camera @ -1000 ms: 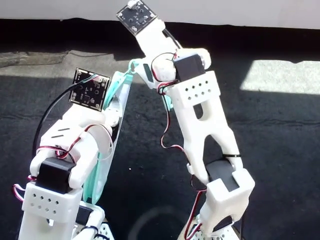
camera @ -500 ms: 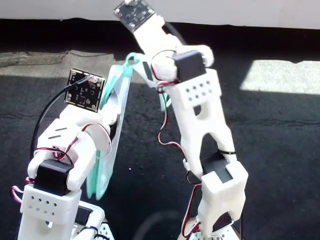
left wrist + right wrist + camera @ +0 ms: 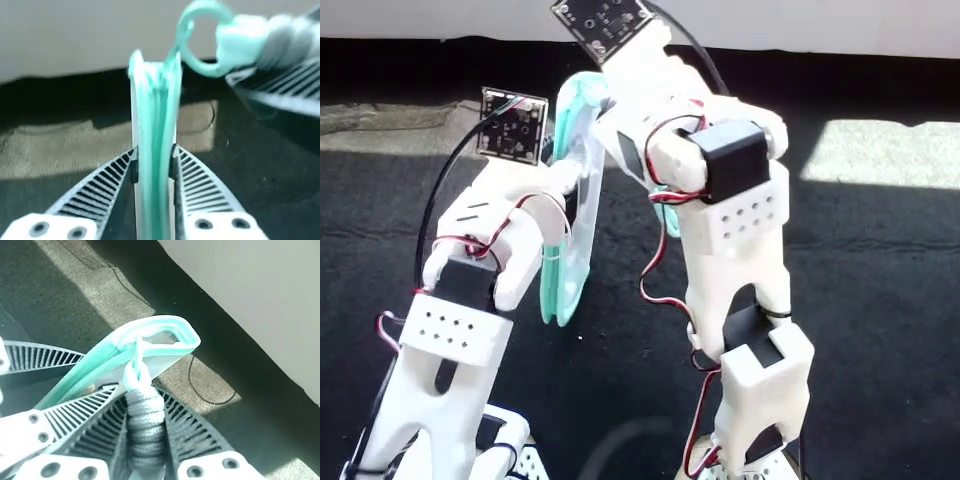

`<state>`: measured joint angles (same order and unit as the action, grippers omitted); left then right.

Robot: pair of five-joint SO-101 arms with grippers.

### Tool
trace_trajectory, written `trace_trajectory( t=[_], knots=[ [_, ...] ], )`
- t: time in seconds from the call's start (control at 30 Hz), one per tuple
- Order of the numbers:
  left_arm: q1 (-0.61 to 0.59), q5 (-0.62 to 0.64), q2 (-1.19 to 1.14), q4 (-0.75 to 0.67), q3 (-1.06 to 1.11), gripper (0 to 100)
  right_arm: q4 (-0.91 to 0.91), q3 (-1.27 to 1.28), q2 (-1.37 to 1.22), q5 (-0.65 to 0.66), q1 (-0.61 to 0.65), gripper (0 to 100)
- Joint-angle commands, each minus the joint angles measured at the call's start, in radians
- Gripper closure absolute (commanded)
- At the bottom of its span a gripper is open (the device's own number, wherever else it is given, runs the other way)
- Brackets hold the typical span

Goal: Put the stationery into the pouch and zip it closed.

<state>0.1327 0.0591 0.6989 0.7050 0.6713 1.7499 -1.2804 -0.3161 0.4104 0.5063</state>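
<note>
A teal-edged clear pouch (image 3: 570, 230) hangs upright above the black mat, held between both arms. My left gripper (image 3: 153, 152) is shut on the pouch's (image 3: 155, 120) teal edge, squeezing it flat between both fingers. My right gripper (image 3: 140, 390) is shut on the grey cord zipper pull (image 3: 145, 425), which ties to a teal loop at the pouch's (image 3: 150, 342) top corner. The left wrist view shows the teal ring (image 3: 200, 40) of that pull, with the right gripper's finger (image 3: 280, 85) beside it. What is inside the pouch I cannot tell.
A black mat (image 3: 860, 300) covers the table, with a sunlit patch (image 3: 880, 150) at the back right and a paler strip (image 3: 380, 130) at the back left. A white wall (image 3: 820, 25) runs along the back. A thin black cable (image 3: 210, 395) lies by the wall.
Both arms have raised the pouch and carried it to the right. Its lower end has come up from beside the left arm's base.
</note>
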Motion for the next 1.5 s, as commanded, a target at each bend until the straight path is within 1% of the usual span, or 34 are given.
trace_trajectory(
  t=[0.0, 0.13, 0.27, 0.37, 0.5, 0.67, 0.77, 0.83, 1.1, 1.47],
  knots=[
    [0.001, 0.006, 0.005, 0.092, -0.012, 84, 0.013, 0.016, 0.012, -0.002, 0.012, 99.1],
    [0.005, 0.006, 0.125, 0.164, -0.010, 84, 0.013, 0.019, 0.008, -0.002, 0.012, 99.1],
    [0.005, 0.006, 0.251, 0.164, -0.010, 84, 0.013, 0.019, 0.010, -0.002, 0.012, 99.1],
    [0.005, 0.006, 0.291, 0.164, -0.012, 84, 0.013, 0.019, 0.013, -0.002, 0.012, 99.1],
    [0.005, 0.006, 0.298, 0.160, -0.013, 84, 0.015, 0.018, 0.015, -0.002, 0.022, 99.1],
    [0.007, 0.006, 0.249, 0.054, -0.024, 84, 0.015, 0.013, 0.016, -0.002, 0.094, 99.1],
    [0.018, 0.006, 0.193, 0.064, -0.058, 84, 0.015, 0.012, 0.038, -0.054, 0.134, 99.1],
    [0.019, 0.006, 0.179, 0.100, -0.068, 84, 0.015, 0.019, 0.077, -0.077, 0.150, 99.1],
    [0.021, 0.006, 0.237, 0.163, -0.071, 84, 0.015, 0.019, 0.173, -0.077, 0.156, 99.1],
    [0.015, 0.005, 0.242, 0.158, -0.071, 84, 0.015, 0.021, 0.312, -0.078, 0.159, 99.1]
  ],
)
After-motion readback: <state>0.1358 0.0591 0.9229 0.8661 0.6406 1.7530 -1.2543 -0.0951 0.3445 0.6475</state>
